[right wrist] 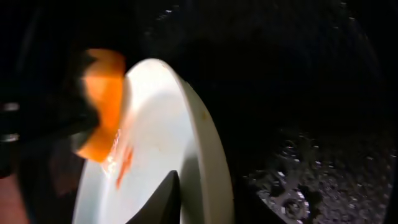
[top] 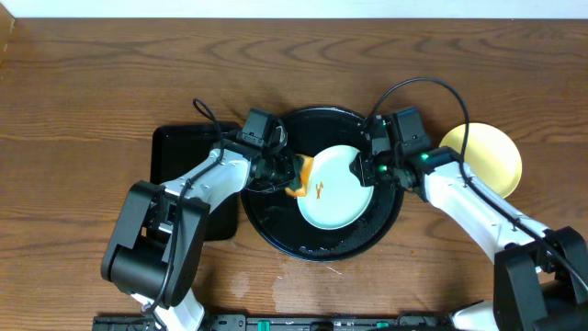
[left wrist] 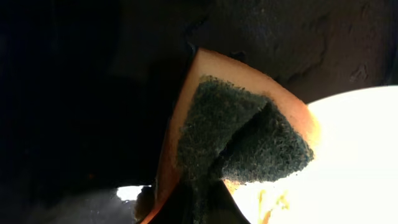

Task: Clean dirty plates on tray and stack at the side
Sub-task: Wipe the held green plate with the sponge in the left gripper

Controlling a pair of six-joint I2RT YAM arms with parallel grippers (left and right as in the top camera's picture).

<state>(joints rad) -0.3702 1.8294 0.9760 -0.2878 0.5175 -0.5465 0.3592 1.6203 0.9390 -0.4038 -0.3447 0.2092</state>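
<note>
Left gripper point(top: 289, 173): jaws closed on a folded sponge point(top: 299, 175). The left wrist view shows its orange body wrapped around a dark green scouring face point(left wrist: 242, 137), though the fingers themselves are lost in shadow. The sponge is at the left rim of the mint-blue plate point(top: 338, 188), just beside a small orange smear point(top: 319, 190) on the plate's glossy face; the pictures do not settle whether the sponge touches the smear. Right gripper point(top: 365, 168): jaws closing on the opposite, right rim of the same plate. In the right wrist view one dark finger point(right wrist: 166, 199) lies against the near face of the plate point(right wrist: 161, 137), whose rim runs steeply across the frame. The orange sponge point(right wrist: 102, 106) and the smear point(right wrist: 124, 163) are beyond it. The plate is thus between the two arms — sponge on its left, gripper on its right — over the middle of the round black tray point(top: 276, 216). The tray's surface carries scattered water droplets point(right wrist: 298, 180). A yellow plate point(top: 487, 154) lies flat on the table point(top: 92, 92), off the tray to its right and partly behind the right arm. A rectangular black tray point(top: 179, 152) lies just left of the round one, partly covered by the left arm.
</note>
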